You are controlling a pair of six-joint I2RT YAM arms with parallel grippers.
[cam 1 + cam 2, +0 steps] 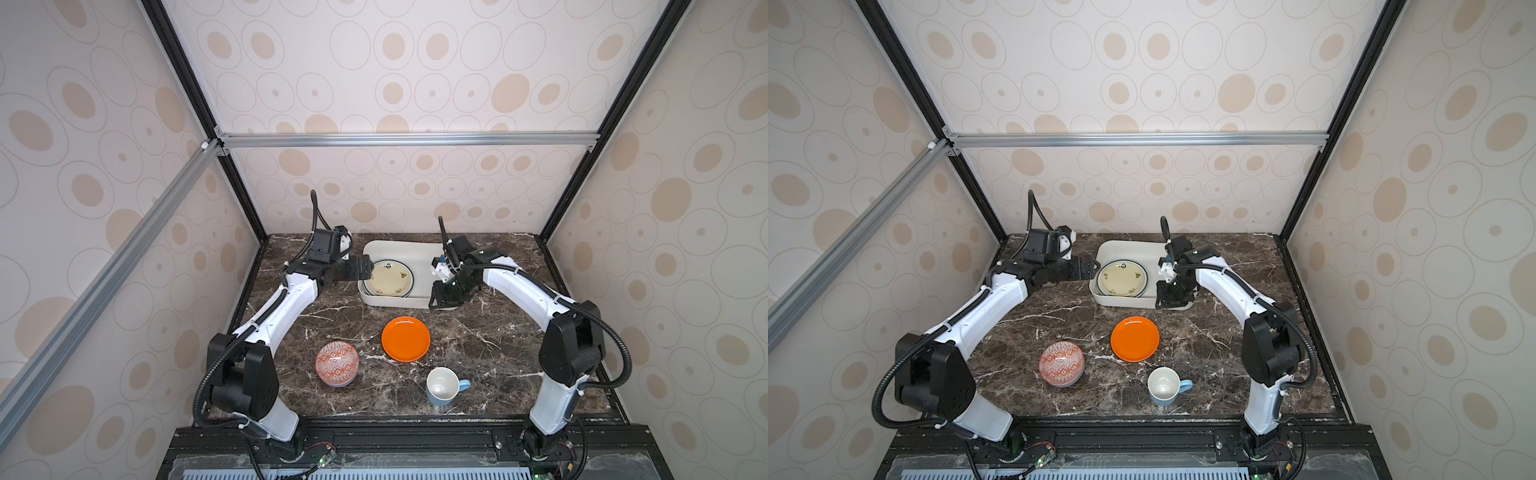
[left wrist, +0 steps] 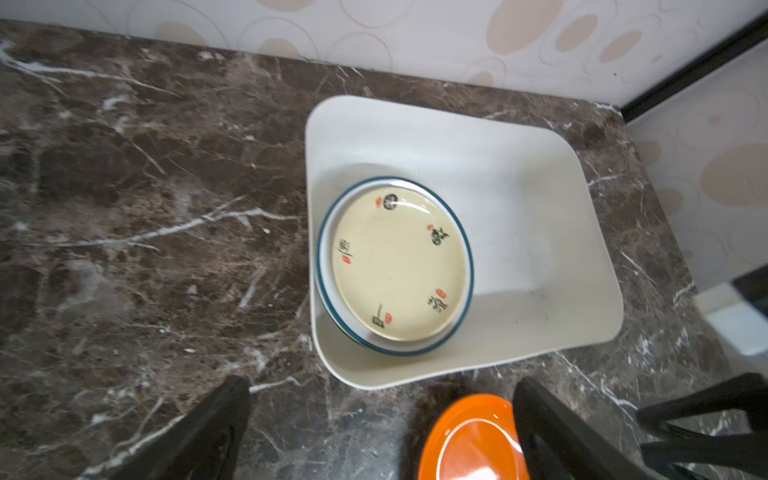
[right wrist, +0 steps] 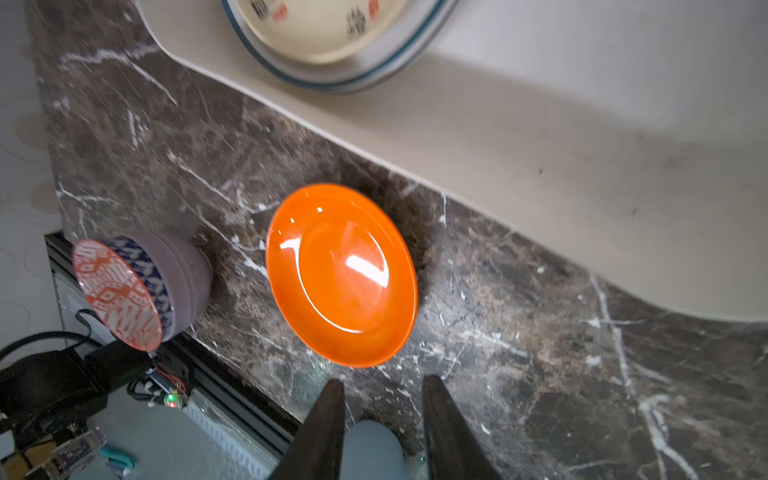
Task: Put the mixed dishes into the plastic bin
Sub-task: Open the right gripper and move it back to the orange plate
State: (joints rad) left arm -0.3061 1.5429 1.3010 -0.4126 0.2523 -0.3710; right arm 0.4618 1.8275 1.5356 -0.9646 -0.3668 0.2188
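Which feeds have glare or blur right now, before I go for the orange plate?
Right wrist view: bright glare patches on the orange plate; the cream plate at the frame edge is smeared. Left wrist view: cream plate's markings slightly soft. Both top views: evenly lit, no strong glare.

The cream-yellow plate [image 1: 390,277] is marked in black and red; the bowl [image 1: 336,362] is patterned red-orange; the mug [image 1: 442,386] is tinted light blue, the bin [image 1: 399,251] off-white.
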